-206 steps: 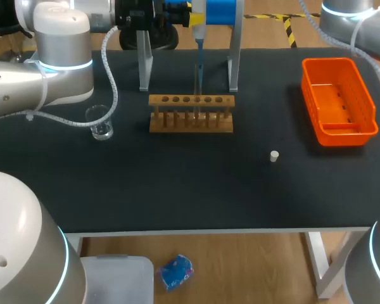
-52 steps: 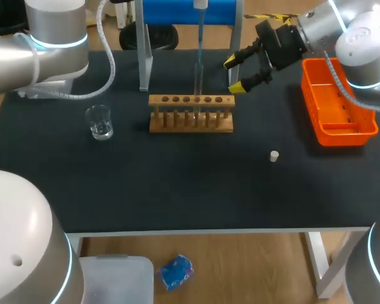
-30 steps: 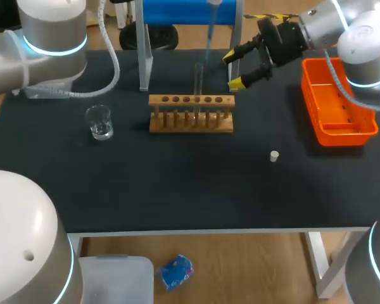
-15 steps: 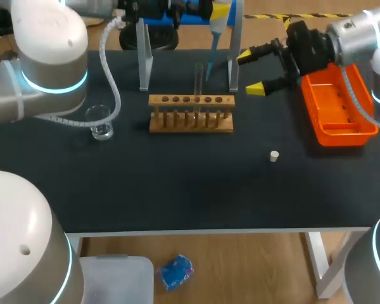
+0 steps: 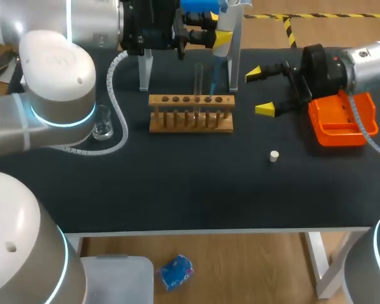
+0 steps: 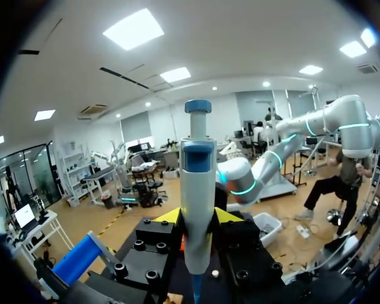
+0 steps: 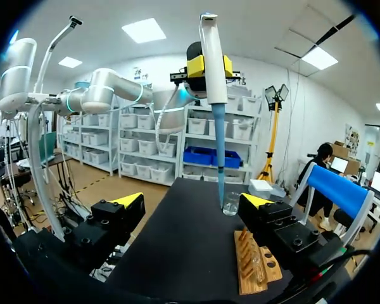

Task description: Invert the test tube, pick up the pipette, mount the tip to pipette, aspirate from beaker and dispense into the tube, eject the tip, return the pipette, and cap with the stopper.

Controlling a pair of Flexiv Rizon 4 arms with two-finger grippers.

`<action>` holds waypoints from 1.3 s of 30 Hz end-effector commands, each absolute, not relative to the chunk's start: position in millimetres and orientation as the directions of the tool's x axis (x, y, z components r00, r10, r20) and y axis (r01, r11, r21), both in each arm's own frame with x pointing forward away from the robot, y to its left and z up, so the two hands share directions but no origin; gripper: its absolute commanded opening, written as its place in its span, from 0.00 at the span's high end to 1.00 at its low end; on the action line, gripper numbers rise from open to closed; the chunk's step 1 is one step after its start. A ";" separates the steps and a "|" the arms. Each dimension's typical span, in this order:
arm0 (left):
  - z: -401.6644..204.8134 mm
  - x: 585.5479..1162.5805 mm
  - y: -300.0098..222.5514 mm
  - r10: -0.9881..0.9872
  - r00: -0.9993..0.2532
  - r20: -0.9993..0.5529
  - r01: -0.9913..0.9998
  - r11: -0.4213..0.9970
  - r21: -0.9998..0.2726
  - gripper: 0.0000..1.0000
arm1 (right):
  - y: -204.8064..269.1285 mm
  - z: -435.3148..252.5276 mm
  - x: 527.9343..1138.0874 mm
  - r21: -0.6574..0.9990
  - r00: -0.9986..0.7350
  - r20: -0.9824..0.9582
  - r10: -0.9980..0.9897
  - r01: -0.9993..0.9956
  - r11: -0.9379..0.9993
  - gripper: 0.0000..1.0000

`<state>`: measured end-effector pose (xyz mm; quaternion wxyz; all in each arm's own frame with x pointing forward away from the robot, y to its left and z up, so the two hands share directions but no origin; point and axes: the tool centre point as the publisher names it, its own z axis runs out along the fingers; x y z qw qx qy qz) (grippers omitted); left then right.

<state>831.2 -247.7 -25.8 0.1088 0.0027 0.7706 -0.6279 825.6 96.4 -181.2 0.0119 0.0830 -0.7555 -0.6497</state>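
My left gripper (image 5: 219, 37) is shut on the grey pipette (image 5: 223, 25) above the wooden rack (image 5: 191, 115). Its blue tip (image 5: 213, 79) hangs just right of the clear test tube (image 5: 198, 77), which stands upright in the rack. In the left wrist view the pipette (image 6: 197, 190) rises between my yellow fingertips (image 6: 166, 217). My right gripper (image 5: 259, 90) stands open to the right of the rack, nothing between its fingers. The right wrist view shows the pipette (image 7: 213, 57) and its blue tip (image 7: 220, 149) ahead of my open right gripper (image 7: 192, 201). The glass beaker (image 5: 102, 125) sits left of the rack.
A small white stopper (image 5: 274, 156) lies on the black table (image 5: 177, 183), right of and in front of the rack. An orange bin (image 5: 339, 123) stands at the right edge, partly behind my right arm. The pipette stand's grey legs (image 5: 144, 69) rise behind the rack.
My left arm has swung in over the table, bringing the pipette higher above the rack. My right gripper has come down and in over the table toward the rack, and opened.
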 end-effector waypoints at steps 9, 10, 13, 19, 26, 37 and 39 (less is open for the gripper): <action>-31.7 830.5 -247.8 -0.133 -0.979 -0.157 0.129 0.201 -0.971 1.00 | 97.0 -181.6 825.3 0.986 -0.986 -0.083 -0.145 -0.102 0.133 0.00; -37.2 829.3 -248.0 -0.138 -0.978 -0.158 0.130 0.194 -0.972 1.00 | 97.2 -181.6 825.3 0.986 -0.986 -0.081 -0.144 -0.100 0.131 0.00; -48.7 825.6 -247.8 -0.145 -0.979 -0.142 0.113 0.187 -0.976 1.00 | 96.9 -180.1 825.5 0.991 -0.988 -0.067 -0.142 -0.083 0.105 0.00; -66.2 818.3 -248.6 -0.162 -0.980 -0.119 0.089 0.180 -0.980 1.00 | 97.8 -172.0 824.1 0.998 -0.992 -0.051 -0.120 -0.055 0.033 0.00; -80.4 813.6 -251.7 -0.176 -0.979 -0.104 0.075 0.165 -0.983 1.00 | 110.5 -165.5 819.7 0.999 -0.991 -0.034 -0.133 -0.032 -0.017 0.00; -104.6 808.5 -265.0 -0.187 -0.978 -0.097 0.068 0.155 -0.986 1.00 | 134.6 -171.3 820.9 1.000 -0.987 0.023 -0.161 0.025 -0.011 0.00; -110.2 808.4 -266.6 -0.186 -0.978 -0.092 0.062 0.158 -0.985 1.00 | 137.0 -170.5 821.0 1.000 -0.986 0.023 -0.165 0.026 -0.012 0.00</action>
